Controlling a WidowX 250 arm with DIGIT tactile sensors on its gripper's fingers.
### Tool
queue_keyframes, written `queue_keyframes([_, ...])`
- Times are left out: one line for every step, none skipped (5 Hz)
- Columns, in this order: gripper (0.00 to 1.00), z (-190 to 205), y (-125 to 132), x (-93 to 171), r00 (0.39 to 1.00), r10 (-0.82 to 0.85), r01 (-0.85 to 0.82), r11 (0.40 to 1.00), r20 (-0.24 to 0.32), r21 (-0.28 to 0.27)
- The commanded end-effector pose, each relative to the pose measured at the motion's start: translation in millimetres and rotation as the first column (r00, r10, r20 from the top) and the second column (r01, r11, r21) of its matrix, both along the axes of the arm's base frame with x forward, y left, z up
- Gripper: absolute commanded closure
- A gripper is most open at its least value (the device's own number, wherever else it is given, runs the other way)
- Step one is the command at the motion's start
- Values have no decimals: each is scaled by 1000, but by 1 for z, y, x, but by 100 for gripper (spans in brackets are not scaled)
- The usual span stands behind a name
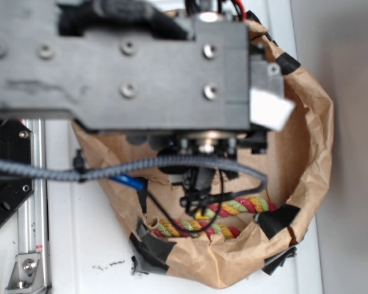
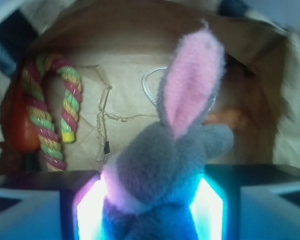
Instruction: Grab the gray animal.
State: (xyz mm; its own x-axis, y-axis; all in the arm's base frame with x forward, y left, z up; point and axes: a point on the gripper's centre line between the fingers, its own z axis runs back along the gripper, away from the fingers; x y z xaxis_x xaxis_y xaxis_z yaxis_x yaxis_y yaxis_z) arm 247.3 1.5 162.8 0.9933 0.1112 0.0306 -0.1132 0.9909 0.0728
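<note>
In the wrist view the gray animal (image 2: 165, 165), a plush bunny with one pink-lined ear pointing up, fills the space between my gripper's two glowing pads (image 2: 90, 210). My gripper (image 2: 149, 207) is shut on its body, with the head and ear sticking out past the fingertips. In the exterior view the arm's dark housing (image 1: 141, 67) covers the gripper and the bunny, so neither shows there.
A brown paper bag (image 1: 313, 141) with black tape patches surrounds the arm. A red-yellow-green twisted rope (image 1: 233, 211) (image 2: 50, 115) lies on the bag floor beside an orange object (image 2: 22, 132). Another orange shape (image 2: 225, 120) sits behind the bunny. Cables (image 1: 172, 162) hang across the bag opening.
</note>
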Motion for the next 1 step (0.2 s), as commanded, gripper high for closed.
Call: queue_keyframes([100,28,3,-4,977,138,-131,990,160,-55])
